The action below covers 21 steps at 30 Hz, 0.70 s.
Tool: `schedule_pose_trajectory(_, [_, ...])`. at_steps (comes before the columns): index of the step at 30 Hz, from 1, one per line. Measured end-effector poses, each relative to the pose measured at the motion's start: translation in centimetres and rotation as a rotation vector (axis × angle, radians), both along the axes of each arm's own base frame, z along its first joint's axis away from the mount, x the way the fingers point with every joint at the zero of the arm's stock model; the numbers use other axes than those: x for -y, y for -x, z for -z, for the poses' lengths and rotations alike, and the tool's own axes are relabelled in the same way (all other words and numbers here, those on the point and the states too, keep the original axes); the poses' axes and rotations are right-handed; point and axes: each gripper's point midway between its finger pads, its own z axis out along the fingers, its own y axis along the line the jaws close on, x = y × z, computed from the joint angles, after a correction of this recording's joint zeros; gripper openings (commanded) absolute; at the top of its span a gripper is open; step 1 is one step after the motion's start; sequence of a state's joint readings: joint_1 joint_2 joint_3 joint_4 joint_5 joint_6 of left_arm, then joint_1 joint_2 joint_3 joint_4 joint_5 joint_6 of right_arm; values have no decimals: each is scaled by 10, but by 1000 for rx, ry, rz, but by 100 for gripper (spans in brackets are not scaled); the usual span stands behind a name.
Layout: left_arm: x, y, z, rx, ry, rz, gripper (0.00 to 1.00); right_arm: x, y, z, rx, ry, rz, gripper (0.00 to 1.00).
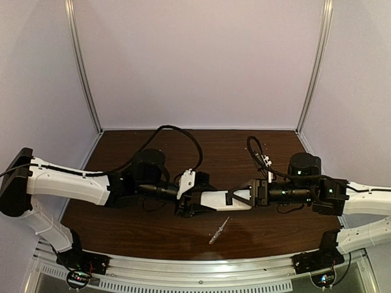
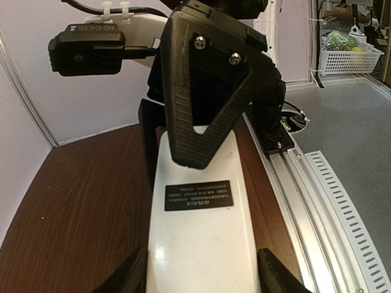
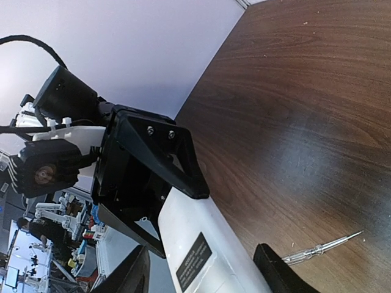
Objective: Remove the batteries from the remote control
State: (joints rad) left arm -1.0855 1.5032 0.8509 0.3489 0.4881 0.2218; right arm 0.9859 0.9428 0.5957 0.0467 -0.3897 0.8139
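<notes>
The remote control (image 1: 215, 199) is a white bar held off the table between both grippers at mid-table. My left gripper (image 1: 194, 203) is shut on its left end, my right gripper (image 1: 243, 197) is still closing on its right end. In the left wrist view the remote (image 2: 198, 238) shows its plain white back with a black label, between my left gripper's (image 2: 201, 278) fingers; a right finger (image 2: 204, 116) lies over its far end. In the right wrist view the remote (image 3: 201, 238) lies between my right gripper's (image 3: 204, 274) fingers. No batteries show.
A thin silvery screwdriver (image 1: 219, 231) lies on the brown table in front of the remote, also in the right wrist view (image 3: 321, 247). An aluminium rail (image 1: 201, 271) runs along the near edge. Pale walls close the back and sides.
</notes>
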Motion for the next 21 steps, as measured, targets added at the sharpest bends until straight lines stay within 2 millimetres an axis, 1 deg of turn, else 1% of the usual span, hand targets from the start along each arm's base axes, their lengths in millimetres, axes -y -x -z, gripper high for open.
schedule_pose_trajectory(7, [0,3,-1,12,4,21,0,-6,2,4,-28,-6,-36,33])
schedule_pose_trajectory(8, [0,3,-1,15,5,23,0,-6,3,5,-31,-9,-38,27])
schedule_pose_trajectory(12, [0,5,-1,27,4,34,0,-6,3,9,-56,-18,-36,15])
schedule_pose_trajectory(15, [0,4,-1,45,5,35,0,-5,2,8,-67,-32,-34,1])
schedule_pose_trajectory(16, [0,4,-1,48,4,34,3,-6,2,8,-68,-33,-34,0])
schedule_pose_trajectory(17, [0,4,0,50,3,33,8,-6,2,9,-68,-34,-34,0])
schedule_pose_trajectory(18, [0,4,0,50,0,32,18,-6,2,9,-70,-36,-34,0])
schedule_pose_trajectory(21, [-1,3,3,49,-9,29,41,-7,1,11,-80,-40,-33,0])
